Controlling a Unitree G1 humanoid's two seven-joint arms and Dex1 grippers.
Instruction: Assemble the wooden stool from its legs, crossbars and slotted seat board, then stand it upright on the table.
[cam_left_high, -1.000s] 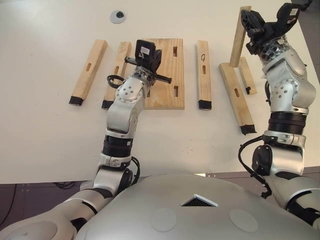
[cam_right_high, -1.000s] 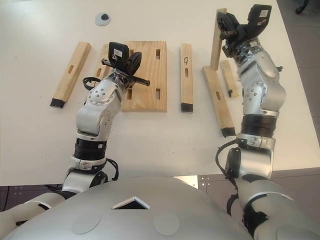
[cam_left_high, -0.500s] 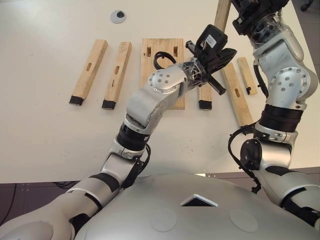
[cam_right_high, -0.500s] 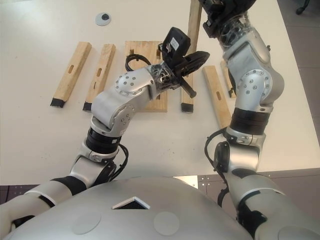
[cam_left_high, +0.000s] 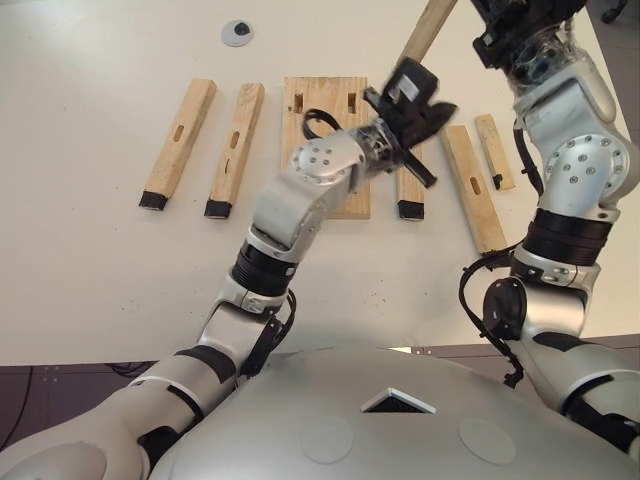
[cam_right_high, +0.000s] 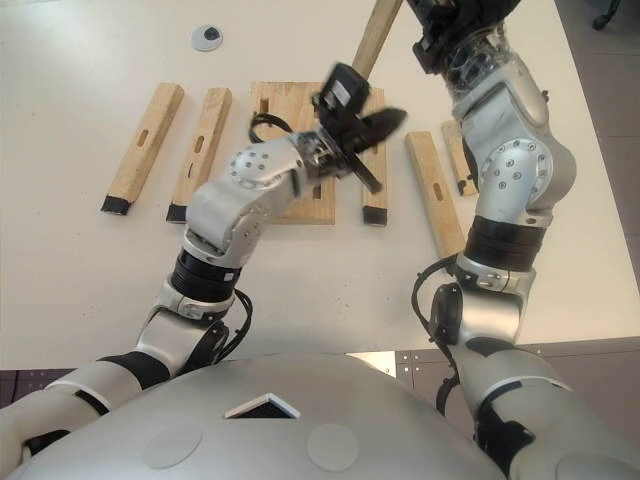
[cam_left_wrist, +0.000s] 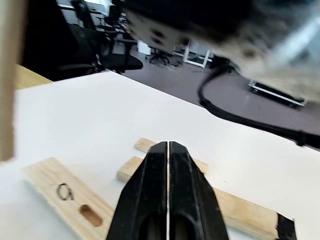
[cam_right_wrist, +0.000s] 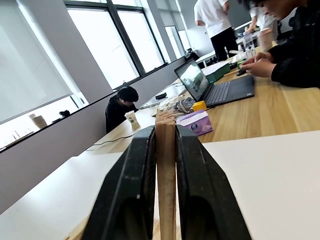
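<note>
My right gripper is shut on a wooden bar, holding it tilted in the air above the table's far right. My left gripper reaches across over the marked leg, shut with nothing in it; in the left wrist view its fingertips press together. The slotted seat board lies flat, partly hidden by my left arm. Two legs lie to its left. Another leg and a short crossbar lie to the right.
A small round grey disc sits at the far side of the white table. The table's right edge runs close beside my right arm. Bare tabletop stretches between the parts and the near edge.
My left arm swung from over the seat board rightwards to above the marked leg. My right gripper lifted the bar off the right-hand leg and tilted it leftwards.
</note>
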